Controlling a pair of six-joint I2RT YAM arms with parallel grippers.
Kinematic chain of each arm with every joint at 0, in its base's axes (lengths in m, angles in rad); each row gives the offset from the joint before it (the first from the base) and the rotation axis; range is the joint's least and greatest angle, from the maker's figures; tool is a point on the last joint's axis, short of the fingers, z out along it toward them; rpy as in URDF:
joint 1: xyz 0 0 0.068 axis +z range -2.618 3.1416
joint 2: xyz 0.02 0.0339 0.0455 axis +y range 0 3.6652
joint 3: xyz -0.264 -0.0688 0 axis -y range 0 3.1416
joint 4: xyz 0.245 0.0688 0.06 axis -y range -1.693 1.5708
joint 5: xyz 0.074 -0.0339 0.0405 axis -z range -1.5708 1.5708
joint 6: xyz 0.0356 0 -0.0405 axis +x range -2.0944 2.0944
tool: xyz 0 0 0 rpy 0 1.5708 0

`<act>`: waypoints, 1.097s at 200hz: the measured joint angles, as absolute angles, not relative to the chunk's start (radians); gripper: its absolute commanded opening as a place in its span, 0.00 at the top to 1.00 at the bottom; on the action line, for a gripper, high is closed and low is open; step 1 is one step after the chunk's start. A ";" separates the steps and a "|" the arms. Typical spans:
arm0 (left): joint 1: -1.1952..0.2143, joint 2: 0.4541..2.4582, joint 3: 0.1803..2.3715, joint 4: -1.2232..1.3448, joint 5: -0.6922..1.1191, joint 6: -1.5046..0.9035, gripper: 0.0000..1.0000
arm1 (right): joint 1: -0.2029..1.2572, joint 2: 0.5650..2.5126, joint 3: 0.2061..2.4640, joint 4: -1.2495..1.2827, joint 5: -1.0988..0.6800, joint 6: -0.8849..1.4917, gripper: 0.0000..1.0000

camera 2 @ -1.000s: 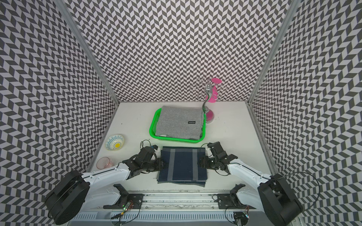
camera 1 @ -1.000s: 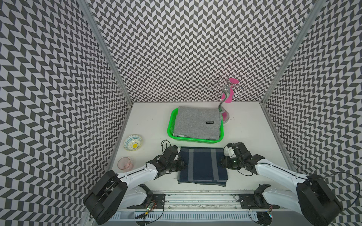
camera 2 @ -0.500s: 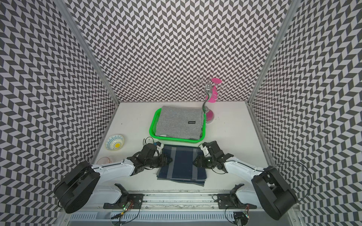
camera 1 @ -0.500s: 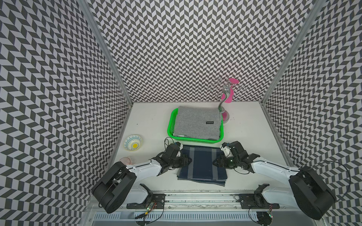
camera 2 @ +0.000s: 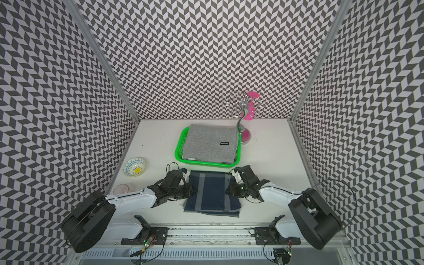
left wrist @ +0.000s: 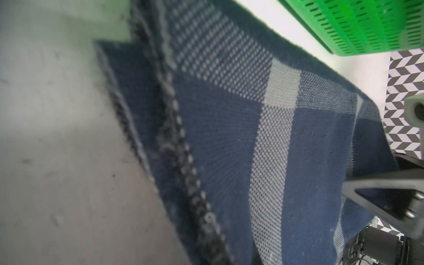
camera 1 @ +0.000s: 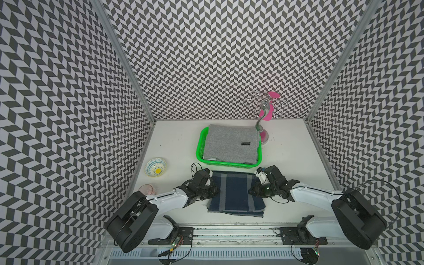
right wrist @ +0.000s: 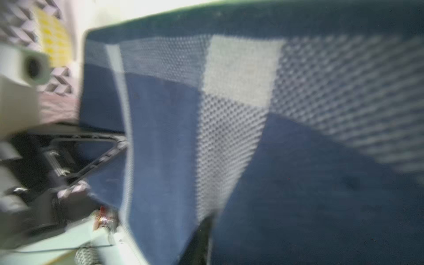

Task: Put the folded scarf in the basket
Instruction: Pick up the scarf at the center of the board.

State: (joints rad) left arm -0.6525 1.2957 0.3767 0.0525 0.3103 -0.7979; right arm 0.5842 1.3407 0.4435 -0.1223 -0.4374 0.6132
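The folded scarf (camera 1: 235,195) (camera 2: 212,195) is navy with pale plaid stripes and lies flat on the white table, just in front of the basket (camera 1: 199,149) (camera 2: 179,149). The bright green basket holds a folded grey cloth (camera 1: 231,144) with a small black label. My left gripper (camera 1: 214,191) is shut on the scarf's left edge, and my right gripper (camera 1: 251,190) is still closing on its right edge. Both wrist views are filled by the scarf (left wrist: 252,137) (right wrist: 275,160) at close range, and the left wrist view also shows the basket's mesh wall (left wrist: 358,25).
A patterned bowl (camera 1: 155,170) and a pink glass (camera 1: 146,190) sit by the left wall. A chrome stand with a pink base (camera 1: 263,135) rises right behind the basket's far right corner. Patterned walls close in three sides.
Both grippers slid inward over the scarf's side edges and the left one shut on the fabric, while the right one is still closing. The scarf's sides are slightly drawn in; it still lies on the table.
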 measured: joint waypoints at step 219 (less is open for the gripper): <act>-0.692 1.107 0.904 -0.341 0.300 -0.794 1.00 | 0.642 1.087 0.929 -0.636 -0.279 0.558 1.00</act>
State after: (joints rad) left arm -0.6922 1.1069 0.9035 -0.3412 0.3004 -0.7944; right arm 0.6422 1.0866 0.9287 -0.6357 -0.2794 0.5575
